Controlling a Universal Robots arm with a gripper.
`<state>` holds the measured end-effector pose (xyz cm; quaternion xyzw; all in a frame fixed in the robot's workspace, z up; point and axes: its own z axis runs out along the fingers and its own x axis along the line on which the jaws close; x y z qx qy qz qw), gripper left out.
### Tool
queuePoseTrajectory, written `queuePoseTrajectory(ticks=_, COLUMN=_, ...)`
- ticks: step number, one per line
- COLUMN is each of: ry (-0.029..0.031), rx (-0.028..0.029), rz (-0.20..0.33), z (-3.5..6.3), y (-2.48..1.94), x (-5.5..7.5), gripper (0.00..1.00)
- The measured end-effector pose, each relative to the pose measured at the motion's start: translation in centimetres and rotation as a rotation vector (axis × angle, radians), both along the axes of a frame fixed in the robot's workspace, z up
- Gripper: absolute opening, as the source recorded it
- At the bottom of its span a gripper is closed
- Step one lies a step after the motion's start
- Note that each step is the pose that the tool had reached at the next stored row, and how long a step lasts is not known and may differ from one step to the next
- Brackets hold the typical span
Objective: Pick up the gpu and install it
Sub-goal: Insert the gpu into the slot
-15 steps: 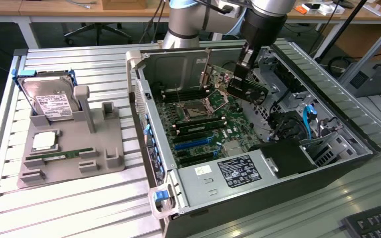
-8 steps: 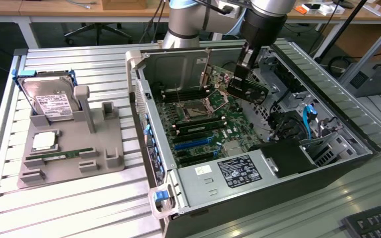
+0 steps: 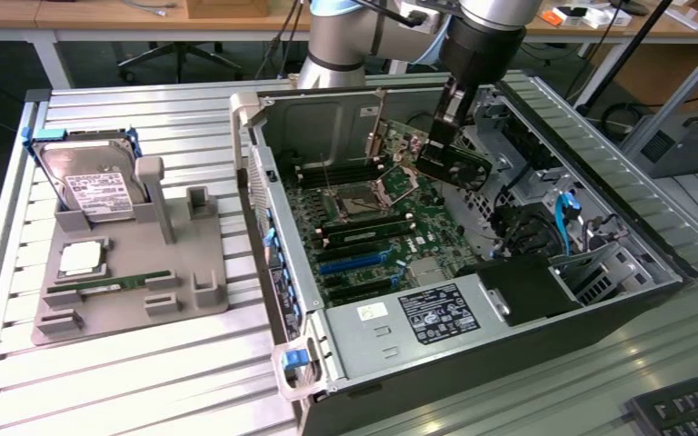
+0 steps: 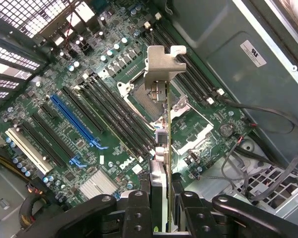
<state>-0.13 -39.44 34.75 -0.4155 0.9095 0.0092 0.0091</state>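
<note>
My gripper (image 3: 443, 136) hangs inside the open computer case (image 3: 362, 336), shut on the gpu (image 3: 461, 165). The gpu is a black card with a silver end bracket, held on edge a little above the motherboard (image 3: 428, 259). In the wrist view the gpu (image 4: 168, 134) shows edge-on between my black fingers (image 4: 139, 210), its bracket (image 4: 161, 67) pointing away from the camera. It hovers over the CPU socket and memory slots of the motherboard (image 4: 109, 64). The long blue slot (image 4: 72, 121) lies off to one side of the card, apart from it.
On the exterior view's left a grey fixture (image 3: 131, 291) holds a silver hard drive (image 3: 92, 186), a CPU (image 3: 83, 259) and a RAM stick (image 3: 106, 286). Case walls, drive bays and cables (image 3: 567, 218) ring the motherboard. A keyboard (image 3: 689, 409) lies at the lower right.
</note>
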Motion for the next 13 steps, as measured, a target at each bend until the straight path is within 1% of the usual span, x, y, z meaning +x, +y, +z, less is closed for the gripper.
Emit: queuePoseTrajectory(ticks=13, ry=0.0000, rx=-0.0001, rz=0.021, z=0.00, y=0.00, x=0.00, gripper=0.27)
